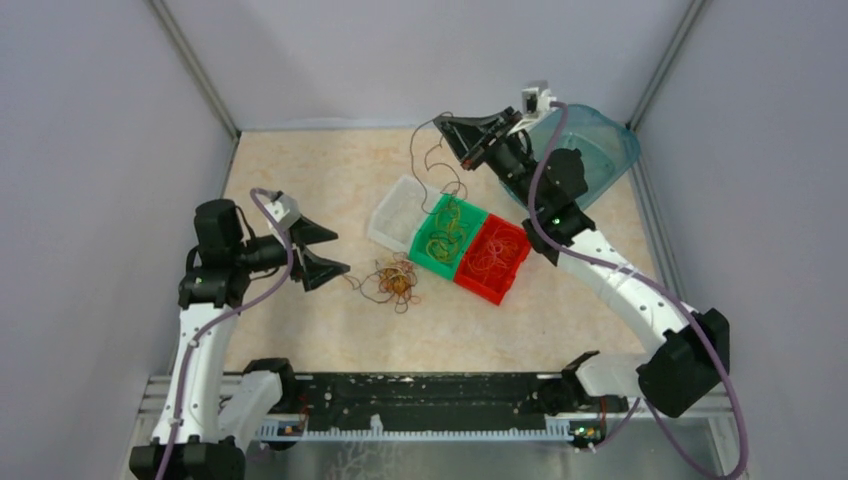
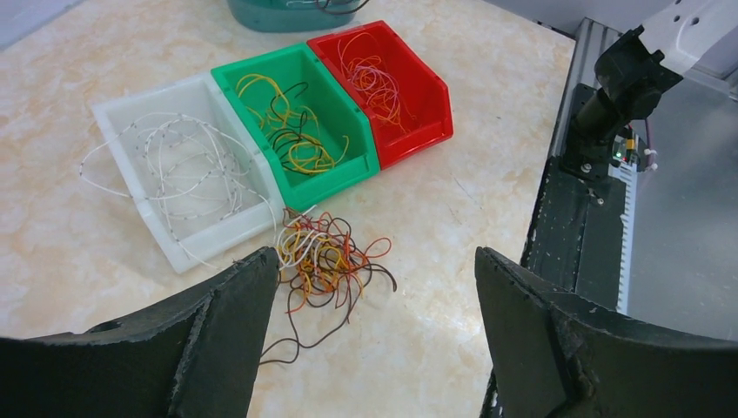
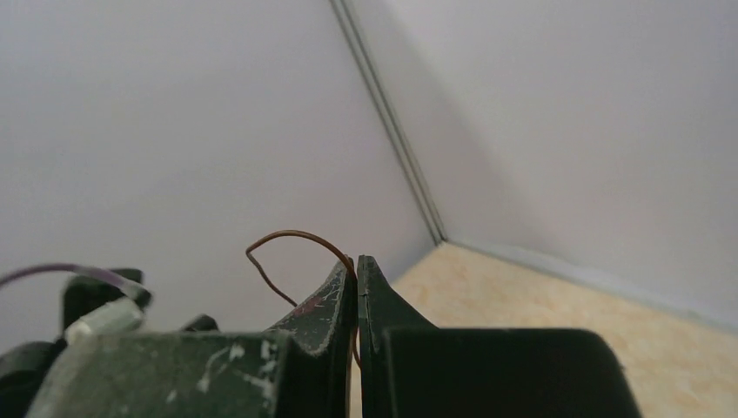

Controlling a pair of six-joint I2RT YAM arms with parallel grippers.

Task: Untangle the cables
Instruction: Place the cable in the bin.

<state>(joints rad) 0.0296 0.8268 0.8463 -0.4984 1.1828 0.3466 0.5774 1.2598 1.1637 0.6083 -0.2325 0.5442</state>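
A small tangle of cables in orange, red, yellow, brown and white lies on the table, also seen in the left wrist view. My left gripper hovers just left of it, open, with nothing between its fingers. My right gripper is raised at the back, over the bins. It is shut on a single brown cable, whose loop sticks out past the tips. The rest of that cable hangs down toward the bins.
Three bins stand in a row: a white bin with white cables, a green bin with yellow and dark ones, and a red bin with reddish ones. A teal tub sits back right. A black rail runs along the near edge.
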